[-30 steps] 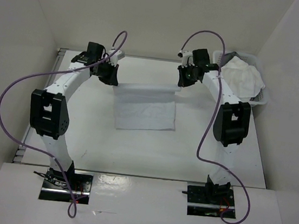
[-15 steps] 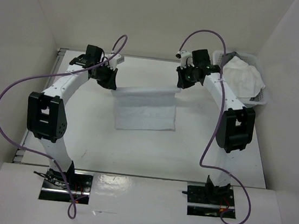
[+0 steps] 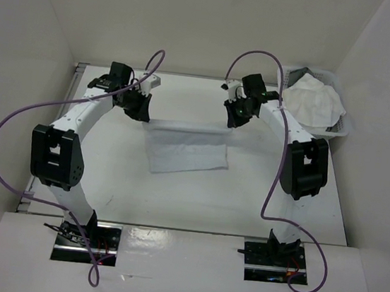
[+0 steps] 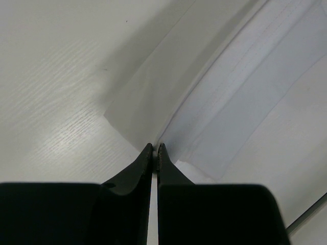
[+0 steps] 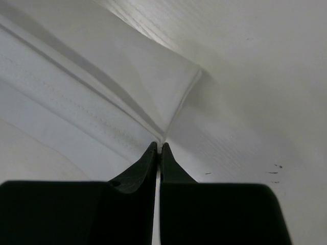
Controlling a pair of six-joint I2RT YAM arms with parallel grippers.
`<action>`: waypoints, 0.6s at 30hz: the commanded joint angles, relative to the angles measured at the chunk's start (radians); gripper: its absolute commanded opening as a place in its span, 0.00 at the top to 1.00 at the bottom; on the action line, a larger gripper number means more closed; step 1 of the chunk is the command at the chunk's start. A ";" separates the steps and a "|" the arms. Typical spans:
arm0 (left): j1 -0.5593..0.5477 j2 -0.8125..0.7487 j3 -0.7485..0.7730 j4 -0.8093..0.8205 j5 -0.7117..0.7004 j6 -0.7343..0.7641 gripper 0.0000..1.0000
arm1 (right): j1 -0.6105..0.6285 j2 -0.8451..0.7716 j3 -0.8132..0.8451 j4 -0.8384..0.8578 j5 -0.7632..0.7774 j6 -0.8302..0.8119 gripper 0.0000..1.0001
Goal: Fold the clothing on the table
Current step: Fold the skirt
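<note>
The clothing point(image 3: 186, 148), a plain white cloth, lies in the middle of the table point(image 3: 174, 200) with its far edge lifted and carried toward the near side. My left gripper point(image 3: 144, 116) is shut on the far left corner of the clothing point(image 4: 168, 117), pinched between its black fingertips point(image 4: 148, 153). My right gripper point(image 3: 228, 121) is shut on the far right corner of the clothing point(image 5: 153, 97). The raised edge stretches taut between the two grippers, and a folded-over hem shows in both wrist views.
A white lattice basket point(image 3: 339, 128) holding crumpled white cloth point(image 3: 314, 100) stands at the back right, close to the right arm. White walls enclose the table on three sides. Purple cables loop over both arms.
Both grippers have moved toward the near side and slightly lower, carrying the cloth's far edge over the rest of it. The visible flat part of the cloth has shortened.
</note>
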 commanded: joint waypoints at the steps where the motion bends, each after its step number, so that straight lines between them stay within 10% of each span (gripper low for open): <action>1: 0.020 -0.065 -0.027 -0.024 -0.011 0.044 1.00 | 0.002 -0.075 -0.019 -0.028 0.036 -0.033 1.00; 13: 0.000 -0.151 -0.085 -0.142 0.049 0.157 0.93 | 0.011 -0.084 -0.019 -0.070 0.045 -0.071 1.00; 18: -0.011 -0.182 -0.096 -0.236 0.088 0.217 0.72 | 0.059 -0.084 -0.001 -0.160 0.045 -0.149 0.86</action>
